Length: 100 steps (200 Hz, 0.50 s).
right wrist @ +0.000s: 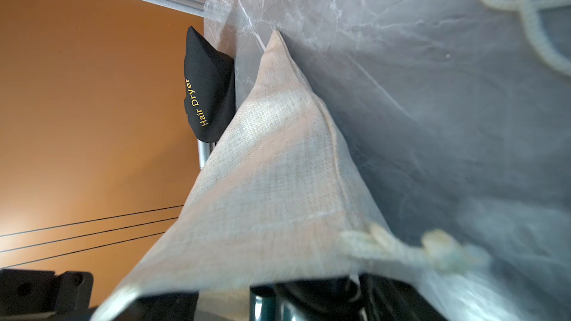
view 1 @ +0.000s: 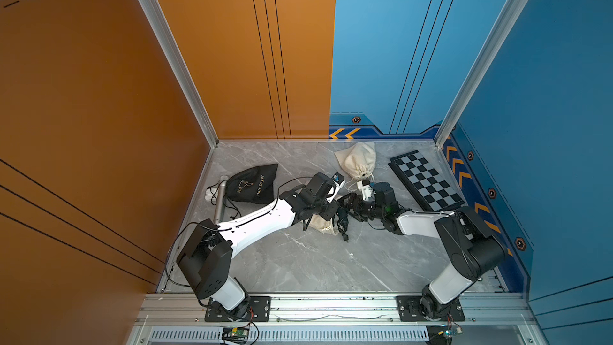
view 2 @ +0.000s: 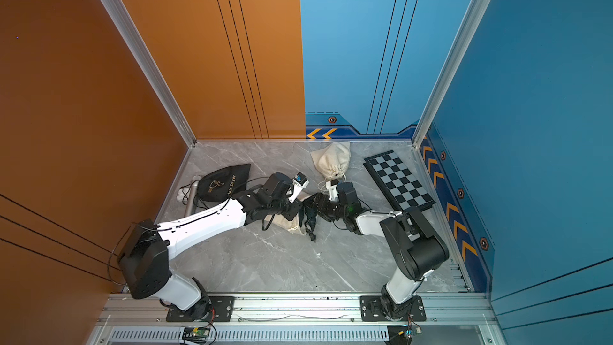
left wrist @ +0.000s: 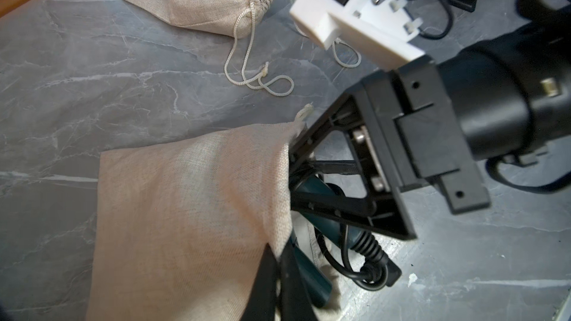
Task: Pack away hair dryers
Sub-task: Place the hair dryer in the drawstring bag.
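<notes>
A blackish teal hair dryer [left wrist: 312,268] lies partly inside the open mouth of a beige pouch [left wrist: 191,211] at mid-table, its black cord [left wrist: 367,273] coiled outside. In both top views the dryer [view 1: 341,219] sits between the two wrists, with the pouch [view 1: 323,225] beside it. My left gripper [left wrist: 278,251] is shut on the pouch's rim and holds the cloth up. My right gripper [left wrist: 293,177] reaches into the mouth with its jaws spread wide on either side of the dryer's handle. From the right wrist, the pouch [right wrist: 278,180] drapes over the dryer [right wrist: 262,308].
A tied beige pouch [view 1: 356,160] with loose drawstrings lies at the back. A black "Hair Dryer" pouch [view 1: 253,184] and a silver rod [view 1: 220,200] lie at the left by the orange wall. A folded chessboard [view 1: 426,180] lies at the right.
</notes>
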{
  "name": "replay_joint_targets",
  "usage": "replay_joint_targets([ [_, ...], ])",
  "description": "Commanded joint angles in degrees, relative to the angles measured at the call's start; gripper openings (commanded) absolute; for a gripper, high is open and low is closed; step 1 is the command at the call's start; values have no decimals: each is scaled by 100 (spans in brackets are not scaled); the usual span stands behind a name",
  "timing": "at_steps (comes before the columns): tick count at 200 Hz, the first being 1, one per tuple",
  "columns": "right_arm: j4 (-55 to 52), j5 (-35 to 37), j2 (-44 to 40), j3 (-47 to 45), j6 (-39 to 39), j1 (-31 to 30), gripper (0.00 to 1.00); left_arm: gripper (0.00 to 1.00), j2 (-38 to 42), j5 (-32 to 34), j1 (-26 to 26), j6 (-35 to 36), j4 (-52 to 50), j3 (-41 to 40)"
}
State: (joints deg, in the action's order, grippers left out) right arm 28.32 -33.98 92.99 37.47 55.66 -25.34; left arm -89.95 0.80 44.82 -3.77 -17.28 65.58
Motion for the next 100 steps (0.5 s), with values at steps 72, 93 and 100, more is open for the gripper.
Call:
replay_joint_targets([
  [72,-221,788,-966,-1014,245,-243,64,0,-166,114,-61,-291,383,60],
  [93,-177,872,-1180,-1195,361,-428,62,0,-156,137,-64,-308,387,52],
  [100,-193,893,-1217,-1231,386,-490,62,0,-154,151,-61,-304,391,54],
])
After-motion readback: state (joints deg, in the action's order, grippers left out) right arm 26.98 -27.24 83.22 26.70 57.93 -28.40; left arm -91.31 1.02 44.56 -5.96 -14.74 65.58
